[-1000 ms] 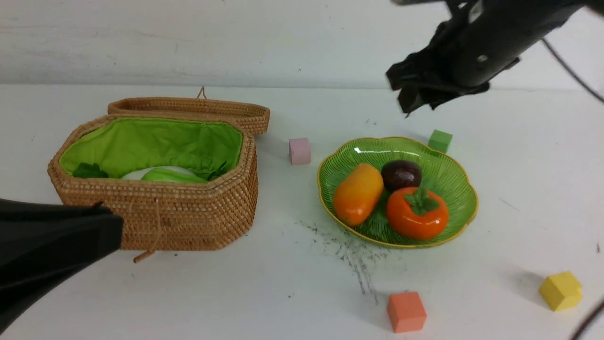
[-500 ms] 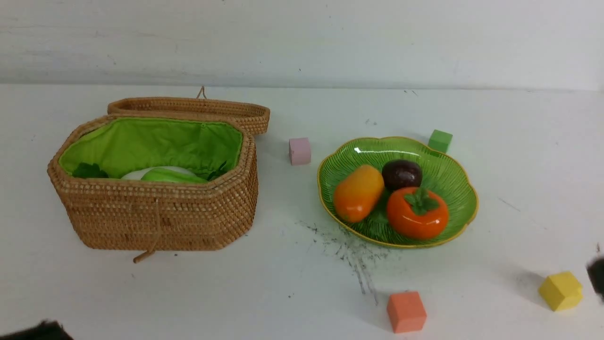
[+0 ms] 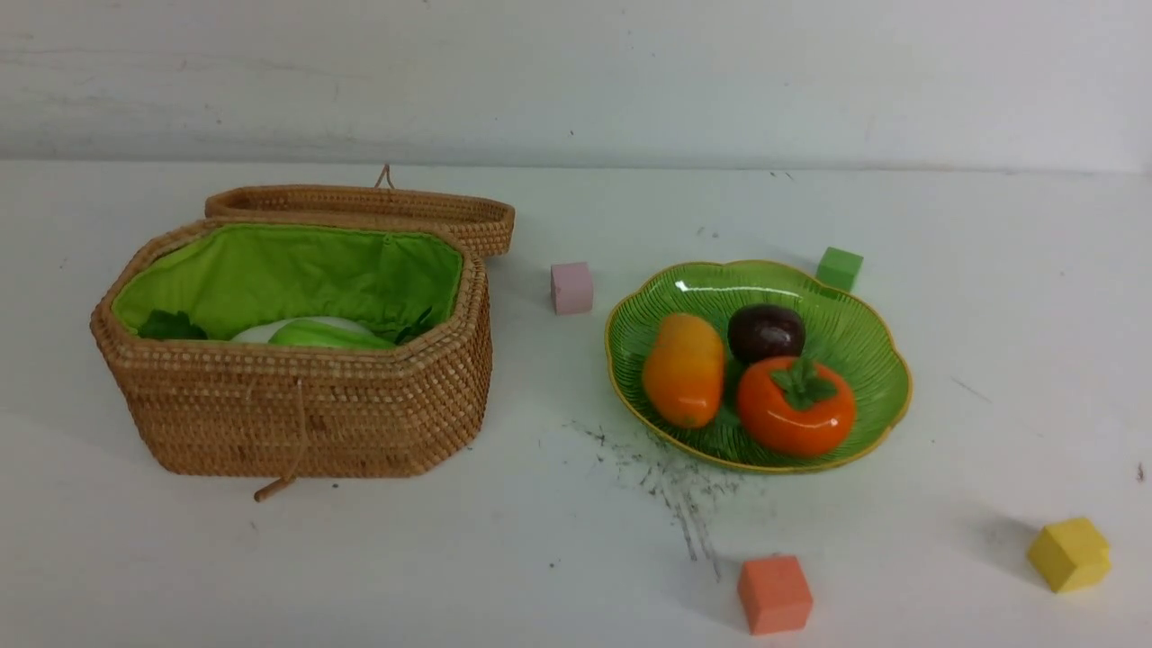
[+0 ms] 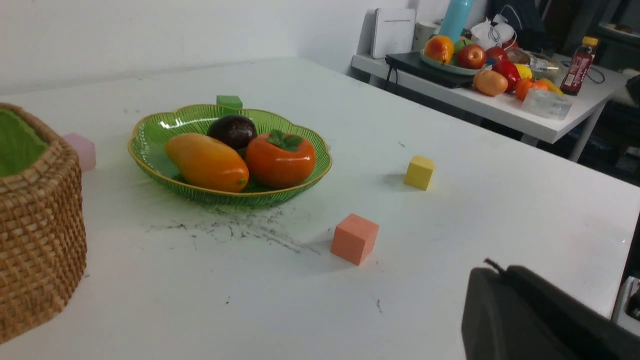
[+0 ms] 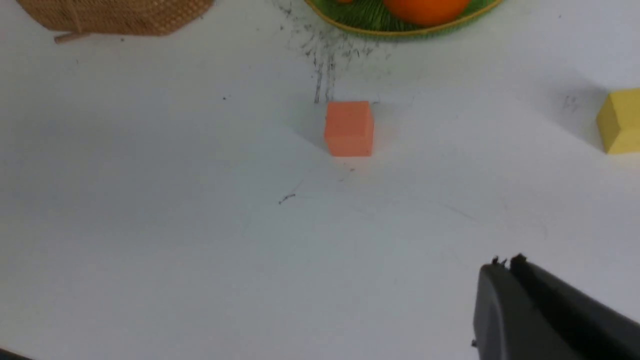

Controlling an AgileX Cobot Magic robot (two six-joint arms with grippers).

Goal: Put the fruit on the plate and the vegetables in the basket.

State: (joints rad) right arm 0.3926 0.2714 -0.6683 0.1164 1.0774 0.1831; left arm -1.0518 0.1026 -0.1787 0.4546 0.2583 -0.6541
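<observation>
The green plate (image 3: 864, 310) (image 4: 150, 137) holds the fruit: a mango (image 3: 684, 369) (image 4: 207, 162), a dark purple ball (image 3: 766, 332) (image 4: 232, 131) and a persimmon (image 3: 796, 405) (image 4: 280, 159). The wicker basket (image 3: 297, 405) (image 4: 35, 225) stands open at the left, with the vegetables inside: a pale green gourd (image 3: 328, 336), a white radish (image 3: 261, 331) and green leaves (image 3: 171, 326). Neither arm shows in the front view. My left gripper (image 4: 500, 272) is shut and empty, well above the table. My right gripper (image 5: 506, 265) is shut and empty too.
Foam cubes lie about: pink (image 3: 572, 288), green (image 3: 840, 268), orange (image 3: 775, 594) (image 5: 349, 128), yellow (image 3: 1070, 553) (image 4: 419, 172). The basket's lid (image 3: 360, 205) lies behind it. A side table (image 4: 500, 107) with more toys stands beyond the table's edge.
Both arms have pulled back out of the front view. The right gripper has closed. The mango has rolled a little more upright on the plate.
</observation>
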